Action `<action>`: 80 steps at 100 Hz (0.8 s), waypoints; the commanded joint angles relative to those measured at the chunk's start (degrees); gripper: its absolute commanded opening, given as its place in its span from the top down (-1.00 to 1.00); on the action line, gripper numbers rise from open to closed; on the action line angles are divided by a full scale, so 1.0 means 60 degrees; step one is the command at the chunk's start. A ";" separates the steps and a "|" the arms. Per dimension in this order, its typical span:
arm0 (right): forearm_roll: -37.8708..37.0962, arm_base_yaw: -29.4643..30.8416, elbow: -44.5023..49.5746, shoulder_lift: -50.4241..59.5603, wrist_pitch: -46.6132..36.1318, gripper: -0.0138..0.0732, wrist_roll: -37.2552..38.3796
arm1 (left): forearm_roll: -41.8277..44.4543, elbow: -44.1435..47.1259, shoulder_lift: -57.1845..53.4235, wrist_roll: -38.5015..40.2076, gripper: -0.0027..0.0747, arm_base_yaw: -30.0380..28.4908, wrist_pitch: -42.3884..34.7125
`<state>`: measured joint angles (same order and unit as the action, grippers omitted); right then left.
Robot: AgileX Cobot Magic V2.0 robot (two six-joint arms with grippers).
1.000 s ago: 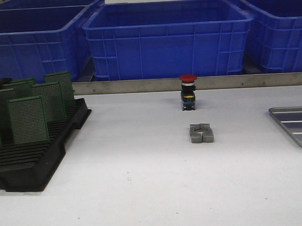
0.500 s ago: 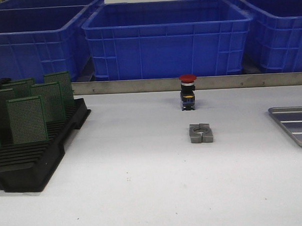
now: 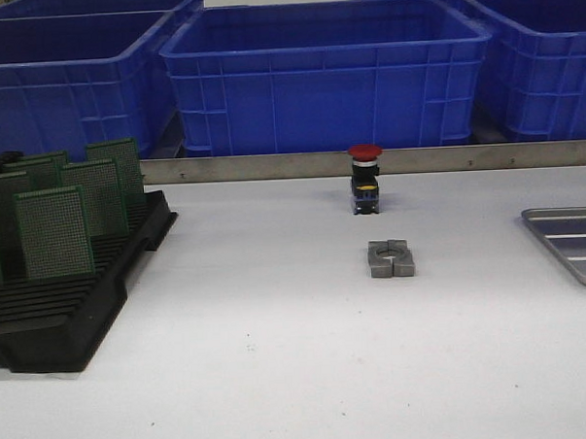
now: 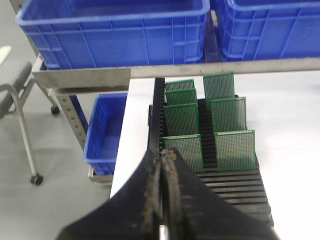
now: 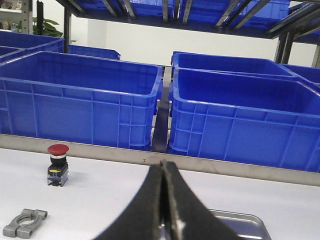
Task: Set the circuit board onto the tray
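Several green circuit boards point(image 3: 54, 233) stand upright in a black slotted rack point(image 3: 73, 307) at the table's left; they also show in the left wrist view point(image 4: 182, 120). The silver-grey metal tray point(image 3: 572, 241) lies at the table's right edge, partly cut off; its corner shows in the right wrist view point(image 5: 240, 222). My left gripper point(image 4: 161, 155) is shut and empty, high up and short of the rack point(image 4: 235, 185). My right gripper point(image 5: 163, 165) is shut and empty, above the table near the tray. Neither gripper shows in the front view.
A red-capped push button point(image 3: 365, 178) and a grey metal clamp point(image 3: 390, 258) stand mid-table. Blue crates point(image 3: 325, 72) line up behind a metal rail point(image 3: 271, 166). A small blue crate point(image 4: 105, 127) sits off the table's left side.
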<state>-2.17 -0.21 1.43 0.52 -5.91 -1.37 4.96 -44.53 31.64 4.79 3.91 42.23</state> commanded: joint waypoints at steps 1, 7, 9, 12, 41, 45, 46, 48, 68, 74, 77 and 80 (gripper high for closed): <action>-0.0091 0.0058 -0.0118 0.0214 -0.0716 0.84 -0.0026 | -0.0057 -0.0749 0.0822 -0.0027 0.98 -0.0023 -0.0412; -0.0091 0.0058 -0.0118 0.0214 -0.0716 0.84 -0.0026 | -0.0102 -0.0934 0.1210 -0.0027 0.98 -0.0023 -0.0432; -0.0091 0.0058 -0.0118 0.0214 -0.0716 0.84 -0.0026 | -0.0102 -0.0981 0.1342 -0.0027 0.98 -0.0023 -0.0432; -0.0091 0.0058 -0.0118 0.0214 -0.0716 0.84 -0.0026 | -0.0102 -0.1001 0.1527 -0.0027 0.98 -0.0023 -0.0453; -0.0091 0.0058 -0.0118 0.0214 -0.0716 0.84 -0.0026 | -0.0164 -0.1001 0.2385 -0.0044 0.97 -0.0023 -0.0507; -0.0091 0.0058 -0.0118 0.0214 -0.0716 0.84 -0.0026 | -0.0164 -0.1001 0.2404 -0.0143 0.96 -0.0023 -0.0507; -0.0091 0.0058 -0.0118 0.0214 -0.0716 0.84 -0.0026 | -0.0164 -0.1001 0.2404 -0.0177 0.95 -0.0023 -0.0507; -0.0091 0.0058 -0.0118 0.0214 -0.0716 0.84 -0.0026 | -0.0164 -0.1001 0.2422 -0.0279 0.92 -0.0023 -0.0507; -0.0091 0.0058 -0.0118 0.0214 -0.0716 0.84 -0.0026 | -0.0182 -0.1001 0.2405 -0.0486 0.08 -0.0023 -0.0507; -0.0091 0.0058 -0.0118 0.0214 -0.0716 0.84 -0.0026 | -0.0182 -0.1001 0.2405 -0.0486 -0.16 -0.0023 -0.0507; -0.0091 0.0058 -0.0118 0.0214 -0.0716 0.84 -0.0026 | -0.0162 -0.1001 0.2405 -0.0486 -0.23 -0.0023 -0.0524; -0.0091 0.0058 -0.0118 0.0214 -0.0716 0.84 -0.0026 | -0.0120 -0.1001 0.2405 -0.0486 -0.28 -0.0023 -0.0542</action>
<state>-2.17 -0.21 1.43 0.52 -5.91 -1.37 4.15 -48.45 46.24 1.90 3.91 42.82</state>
